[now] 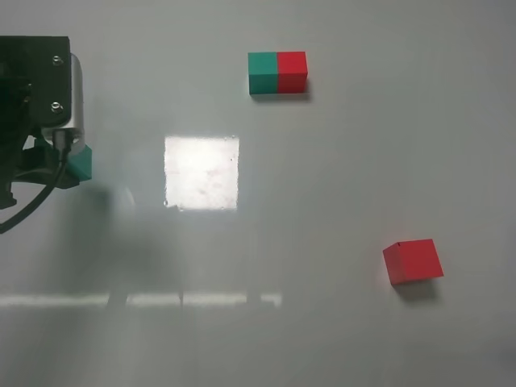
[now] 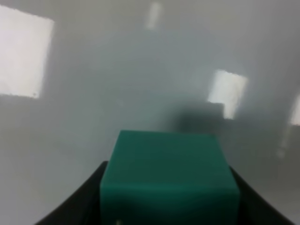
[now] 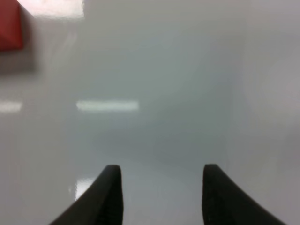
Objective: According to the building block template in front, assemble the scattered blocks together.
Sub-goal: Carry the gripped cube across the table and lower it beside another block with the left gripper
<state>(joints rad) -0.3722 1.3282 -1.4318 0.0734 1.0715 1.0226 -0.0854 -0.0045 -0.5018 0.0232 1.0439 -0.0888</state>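
The template (image 1: 278,72), a teal-green cube and a red cube joined into a short bar, lies at the far middle of the table. My left gripper (image 2: 168,211) is shut on the loose teal-green cube (image 2: 168,173) at the left edge of the exterior view (image 1: 81,165), and appears to hold it just above the table. The loose red cube (image 1: 413,261) lies at the near right, and one corner of it shows in the right wrist view (image 3: 9,26). My right gripper (image 3: 161,187) is open and empty, apart from the red cube, and is out of the exterior view.
The table (image 1: 322,177) is a plain glossy grey-white surface with a bright square light reflection (image 1: 201,172) near the left arm. The left arm's black body and cable (image 1: 32,105) fill the upper left corner.
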